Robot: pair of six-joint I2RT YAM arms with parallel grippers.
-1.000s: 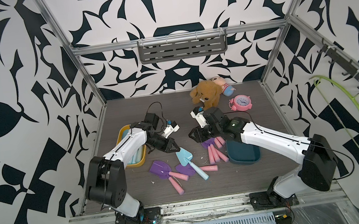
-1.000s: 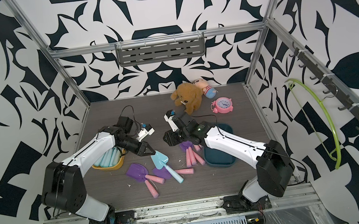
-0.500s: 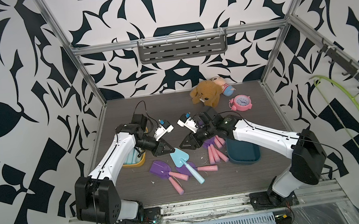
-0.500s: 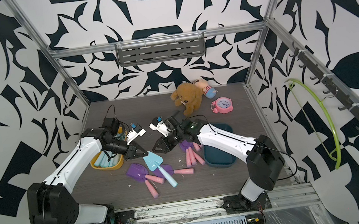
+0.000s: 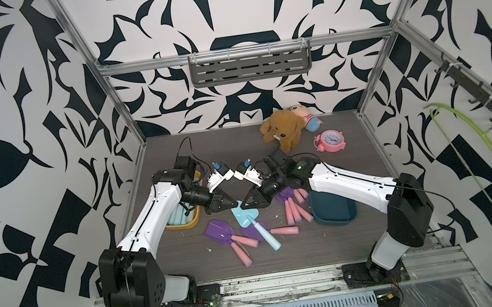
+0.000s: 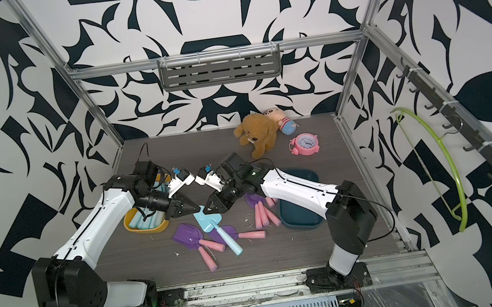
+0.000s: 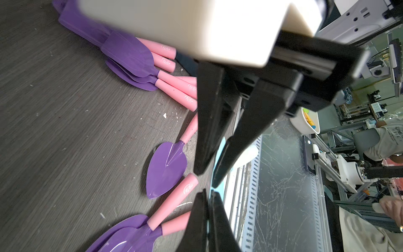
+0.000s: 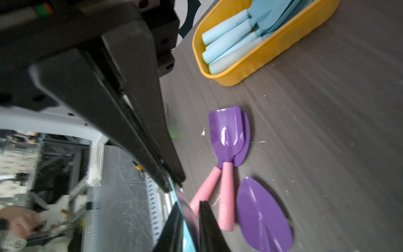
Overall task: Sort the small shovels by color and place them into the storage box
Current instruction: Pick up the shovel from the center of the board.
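- Where the arms meet, left tool [image 5: 234, 203] and right tool [image 5: 243, 204] each clamp the blue shovel's [image 5: 246, 217] blade edge.
- Its handle points to the front rail [image 5: 271, 283], held in the air above a purple shovel [image 5: 248, 233] on the counter [image 5: 174, 157].
- Pink handles [image 7: 166, 63] bear a white script mark, unreadable.
- More blue shovels [image 8: 229, 32] lie in the yellow box [image 8: 261, 56].

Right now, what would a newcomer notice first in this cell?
The left gripper and right gripper both pinch the blade of one light blue plastic shovel mid-table. Purple-bladed, pink-handled shovels lie loose around it. More blue shovels fill the yellow tray by the left arm; the dark teal tray by the right arm looks empty.
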